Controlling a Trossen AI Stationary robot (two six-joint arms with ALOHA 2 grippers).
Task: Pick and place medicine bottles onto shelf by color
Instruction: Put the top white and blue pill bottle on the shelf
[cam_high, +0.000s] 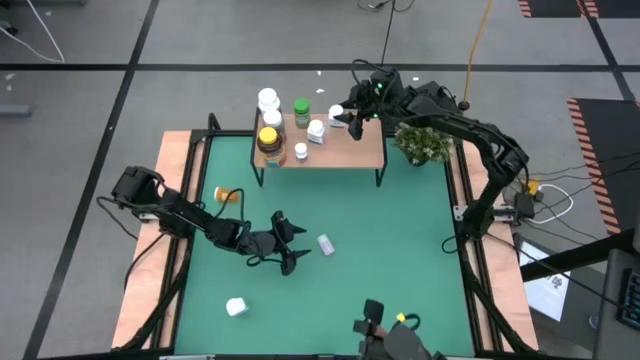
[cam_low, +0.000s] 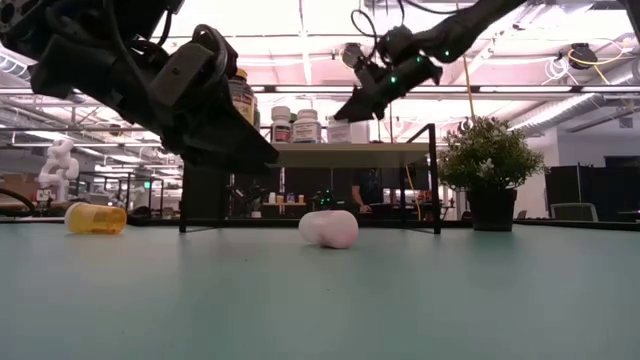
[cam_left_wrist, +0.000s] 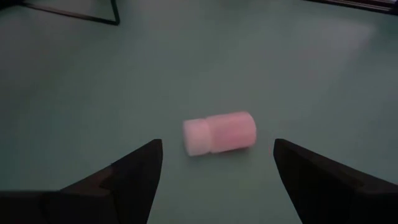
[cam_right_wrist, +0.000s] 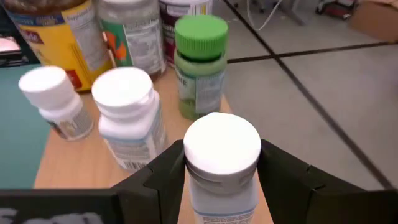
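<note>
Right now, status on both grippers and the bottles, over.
Right gripper around a white-capped bottle at the shelf. Left gripper open, lined up on the white bottle lying on the table. Nothing in the way.

Overhead and table-level views share the shelf (cam_high: 320, 148); 2 wrist views seemingly closer.

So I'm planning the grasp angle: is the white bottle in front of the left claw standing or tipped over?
Tipped over. The white bottle lies on its side on the green table, just ahead of the left claw's open fingers.
</note>
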